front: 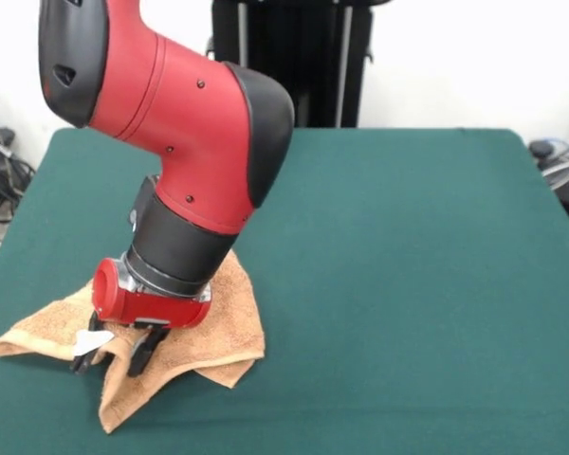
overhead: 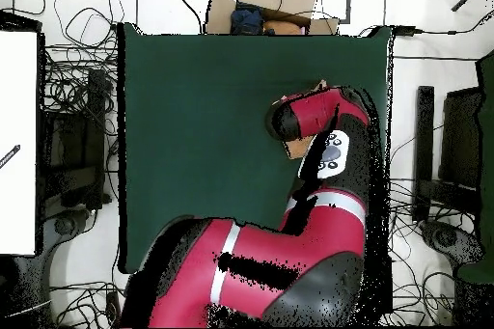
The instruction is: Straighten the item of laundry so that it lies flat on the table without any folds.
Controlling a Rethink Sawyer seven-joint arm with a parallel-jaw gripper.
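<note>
One towel [front: 204,332], rumpled with folds, on one table [front: 408,265]; one gripper [front: 114,355], fingers apart, touching it.

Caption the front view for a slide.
Sawyer's gripper pressing onto a crumpled orange-tan towel near the green table's corner.

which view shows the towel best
The front view. There the towel lies crumpled and folded on the table near its corner, with a white tag visible and the pincer down on it. In the overhead view the arm covers nearly all of it; only a sliver of tan shows beside the arm.
</note>
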